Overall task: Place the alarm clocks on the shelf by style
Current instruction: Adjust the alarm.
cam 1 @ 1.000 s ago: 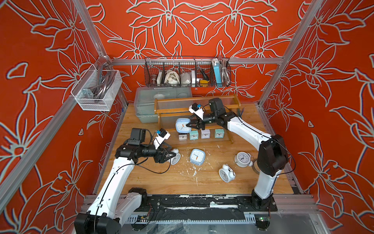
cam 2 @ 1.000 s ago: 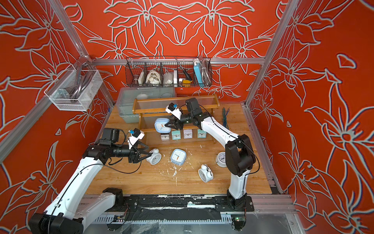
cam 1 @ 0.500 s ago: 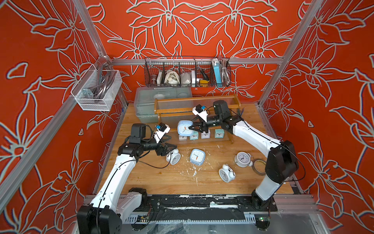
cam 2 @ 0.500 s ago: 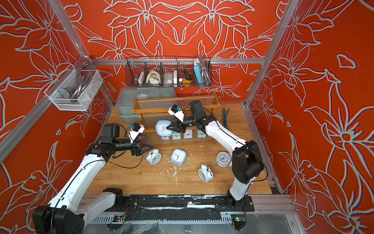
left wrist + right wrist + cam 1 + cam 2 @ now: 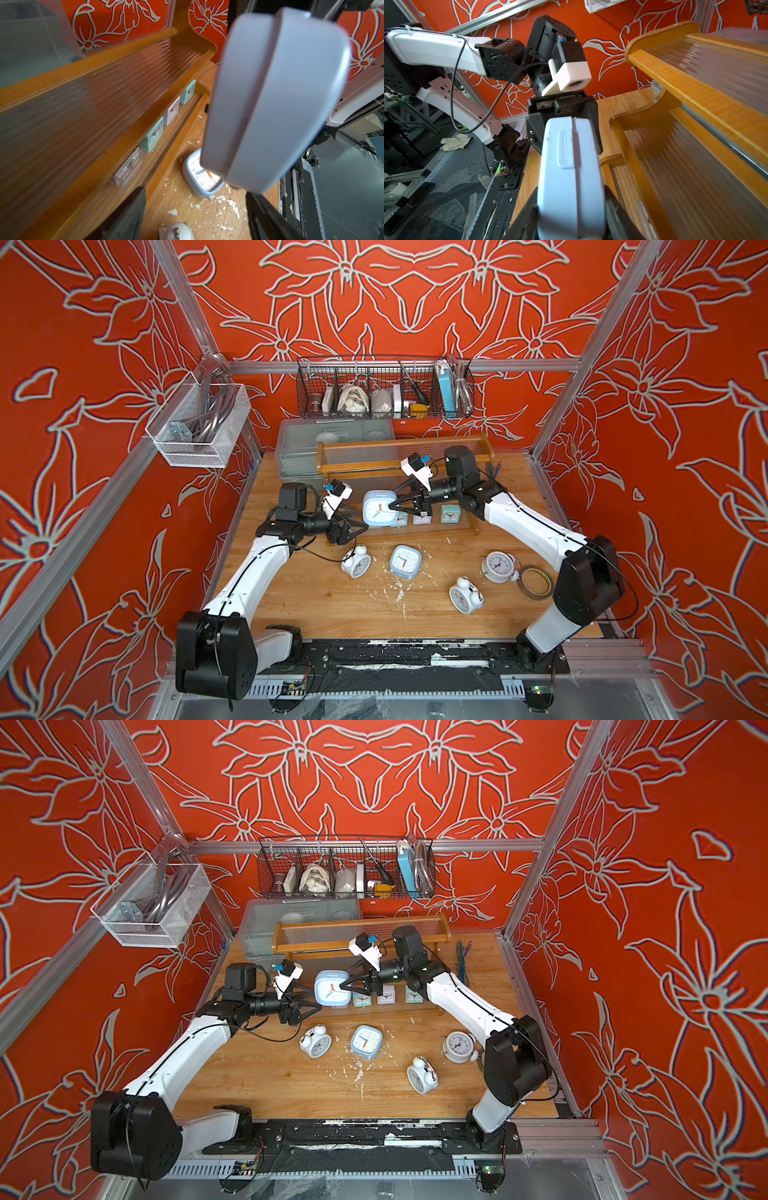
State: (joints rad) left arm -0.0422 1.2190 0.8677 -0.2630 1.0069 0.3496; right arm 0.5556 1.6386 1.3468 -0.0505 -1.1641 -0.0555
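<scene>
Right wrist view shows the right pincer (image 5: 571,209) clamped on a pale-blue rounded-square alarm clock (image 5: 571,170), seen edge-on with its face hidden. In both top views it hangs at frame centre in front of the brown wooden three-tier shelf (image 5: 361,466), covering one of the four tiny square clocks (image 5: 450,513) on the lowest tier. The left pincer (image 5: 194,191) stands wide at the held clock's left edge; contact cannot be told. A second pale-blue clock (image 5: 405,562) and three white twin-bell clocks (image 5: 356,564) rest on the wooden bench (image 5: 316,597).
</scene>
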